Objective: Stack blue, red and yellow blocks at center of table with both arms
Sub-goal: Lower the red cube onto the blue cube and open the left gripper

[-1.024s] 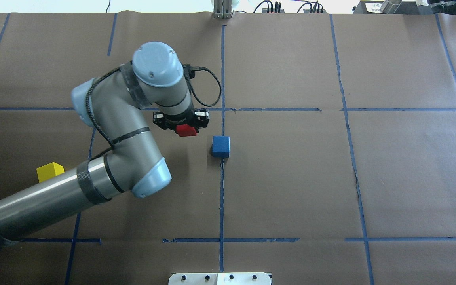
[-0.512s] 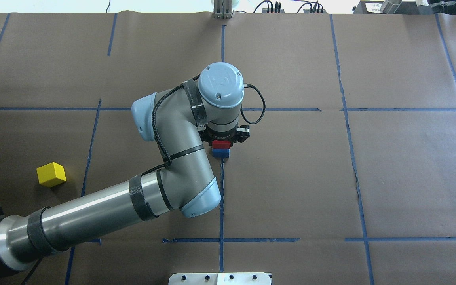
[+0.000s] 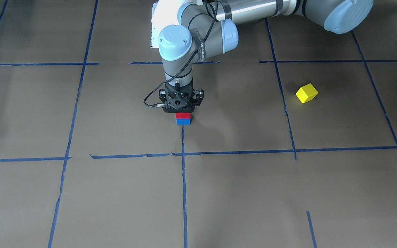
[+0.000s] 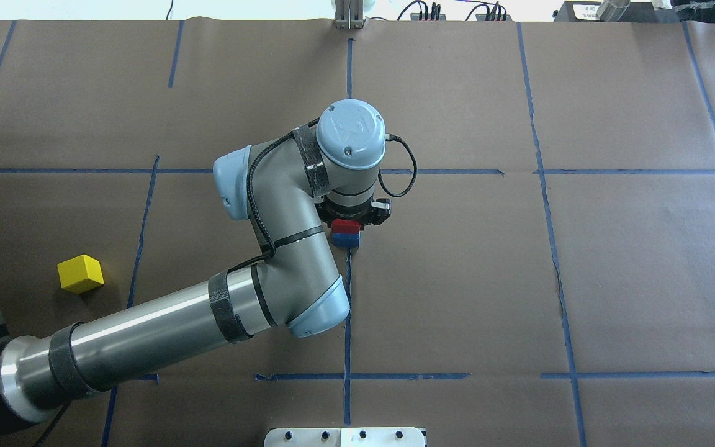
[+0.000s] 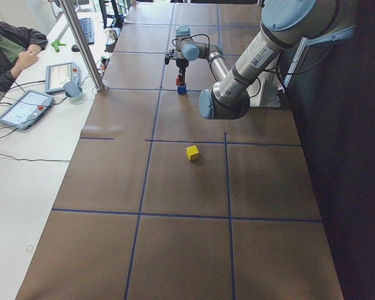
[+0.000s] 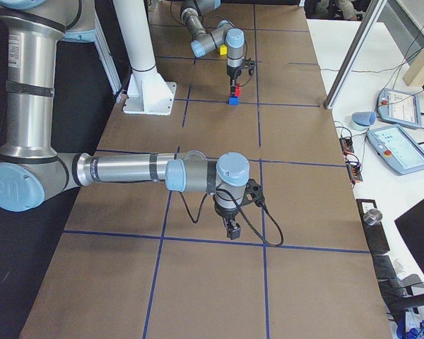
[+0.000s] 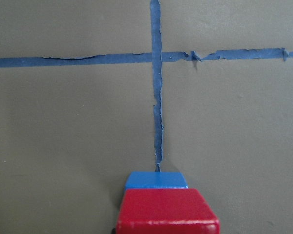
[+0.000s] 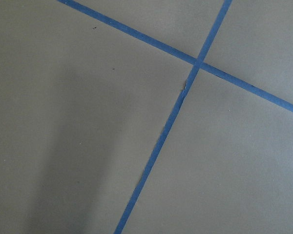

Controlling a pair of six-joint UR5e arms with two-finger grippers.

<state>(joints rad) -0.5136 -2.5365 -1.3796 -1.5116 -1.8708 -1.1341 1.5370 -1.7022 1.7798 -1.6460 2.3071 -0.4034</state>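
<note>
The red block [image 3: 183, 115] sits on top of the blue block [image 3: 183, 121] at the table's center, on the blue tape line. My left gripper [image 3: 182, 112] points straight down over them and is shut on the red block, which fills the bottom of the left wrist view [image 7: 167, 210] with the blue block [image 7: 156, 179] just beyond it. The yellow block [image 4: 80, 274] lies alone far to my left. My right gripper [image 6: 231, 229] hangs low over the table at my far right, seen only in the exterior right view; I cannot tell whether it is open or shut.
Brown paper with a blue tape grid [image 4: 347, 310] covers the table. The robot's white base plate [image 4: 345, 437] is at the near edge. A person with tablets [image 5: 25, 106] sits at a side table beyond the far edge.
My left arm swung right with the red block, from beside the blue block to directly over it, and the red block now rests on the blue one. The yellow block has not moved.
</note>
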